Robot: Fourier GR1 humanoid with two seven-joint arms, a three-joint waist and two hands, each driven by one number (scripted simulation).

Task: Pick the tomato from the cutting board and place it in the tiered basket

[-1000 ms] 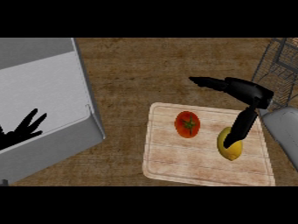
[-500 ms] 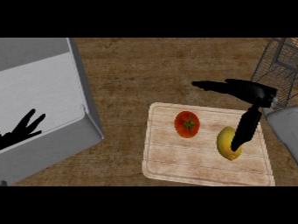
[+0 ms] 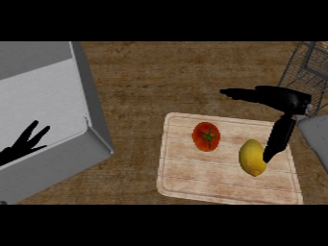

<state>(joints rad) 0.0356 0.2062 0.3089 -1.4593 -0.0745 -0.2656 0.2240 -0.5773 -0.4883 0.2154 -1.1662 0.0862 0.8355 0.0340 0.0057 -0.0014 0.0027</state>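
Observation:
A red tomato (image 3: 206, 136) with a green stem lies on the pale wooden cutting board (image 3: 195, 180), in its upper middle. A yellow lemon (image 3: 251, 158) lies just right of it. My right hand (image 3: 285, 100) hovers open above the board's upper right corner. Its fingers (image 3: 242, 93) stretch left toward the tomato, and its thumb (image 3: 279, 139) points down beside the lemon. It holds nothing. The dark wire tiered basket (image 3: 313, 72) stands at the upper right, partly cut off. My left hand (image 3: 14, 146) rests open at the far left, over the grey box.
A grey open box (image 3: 38, 101) with a raised rim fills the left side. Brown wooden counter (image 3: 166, 81) lies between the box, the board and the basket.
My right hand has drifted a little to the right and up, and its thumb now lies along the lemon's right side instead of over it. The tomato, lemon and left hand stay put.

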